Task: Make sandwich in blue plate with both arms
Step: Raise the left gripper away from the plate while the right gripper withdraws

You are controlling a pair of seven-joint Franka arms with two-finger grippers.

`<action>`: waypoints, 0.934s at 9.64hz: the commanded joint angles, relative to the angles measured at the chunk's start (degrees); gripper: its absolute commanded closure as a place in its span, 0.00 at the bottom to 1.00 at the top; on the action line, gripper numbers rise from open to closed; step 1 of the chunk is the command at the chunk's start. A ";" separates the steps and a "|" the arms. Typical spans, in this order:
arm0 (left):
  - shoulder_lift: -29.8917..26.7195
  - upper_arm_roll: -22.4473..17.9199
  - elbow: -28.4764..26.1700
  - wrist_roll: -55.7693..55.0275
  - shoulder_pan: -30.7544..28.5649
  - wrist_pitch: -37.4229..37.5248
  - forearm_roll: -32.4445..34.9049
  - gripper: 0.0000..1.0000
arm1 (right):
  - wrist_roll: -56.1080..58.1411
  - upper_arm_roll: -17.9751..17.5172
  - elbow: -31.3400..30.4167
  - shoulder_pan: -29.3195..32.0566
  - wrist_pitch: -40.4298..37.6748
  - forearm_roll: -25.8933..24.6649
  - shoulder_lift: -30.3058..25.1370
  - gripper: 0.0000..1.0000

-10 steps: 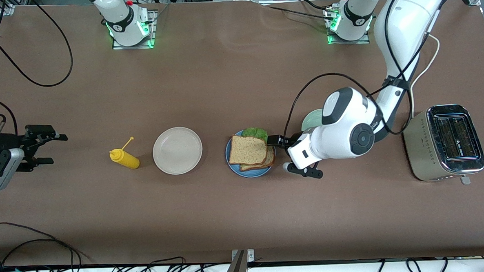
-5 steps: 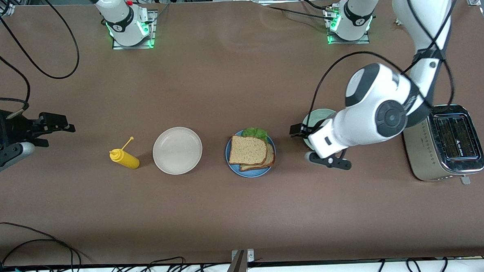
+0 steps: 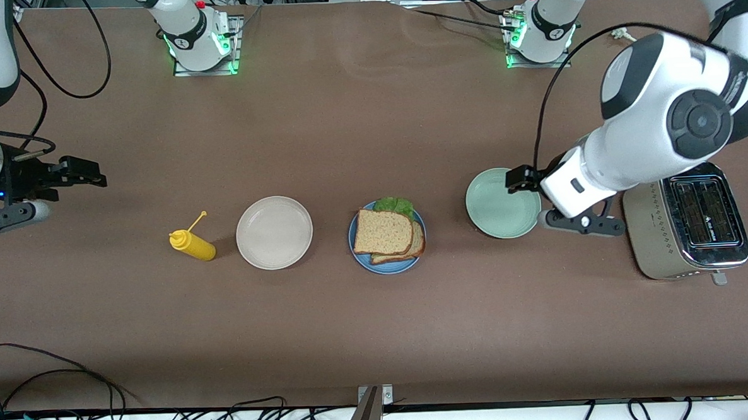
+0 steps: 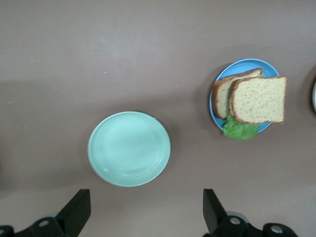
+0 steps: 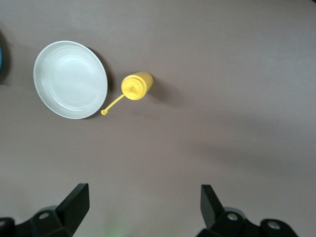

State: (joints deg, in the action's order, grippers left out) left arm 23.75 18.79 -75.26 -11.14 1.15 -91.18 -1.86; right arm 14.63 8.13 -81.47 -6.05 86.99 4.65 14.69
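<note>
Now sandwich [image 3: 387,232] in blue plate [image 3: 358,256]

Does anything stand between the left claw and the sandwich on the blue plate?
Nothing visible does. The left claw, open, is over the pale green plate; only bare table separates that plate from the blue plate with the sandwich.

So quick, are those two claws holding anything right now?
Left gripper: open, empty, over the pale green plate.
Right gripper: open, empty, over the table's right-arm end.

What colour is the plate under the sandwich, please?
Medium blue: the blue plate under the sandwich shows best in the left wrist view.
</note>
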 commanded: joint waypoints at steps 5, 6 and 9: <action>-12.66 -4.64 -7.54 -2.66 -0.54 4.86 4.58 0.00 | -5.75 0.49 -8.97 -1.42 0.81 -2.54 -11.69 0.00; -13.45 -5.17 -7.62 -2.57 -0.54 5.39 4.67 0.00 | -6.88 0.40 -9.49 -1.76 0.72 -2.54 -13.10 0.00; -16.70 -7.45 -9.72 -0.39 -0.97 6.89 5.46 0.00 | -8.20 0.40 -9.41 -1.77 0.72 -2.71 -15.92 0.00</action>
State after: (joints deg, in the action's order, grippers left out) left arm 11.24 12.52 -81.04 -13.50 0.48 -84.70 1.52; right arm 8.83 8.41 -88.42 -7.17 87.04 3.31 2.40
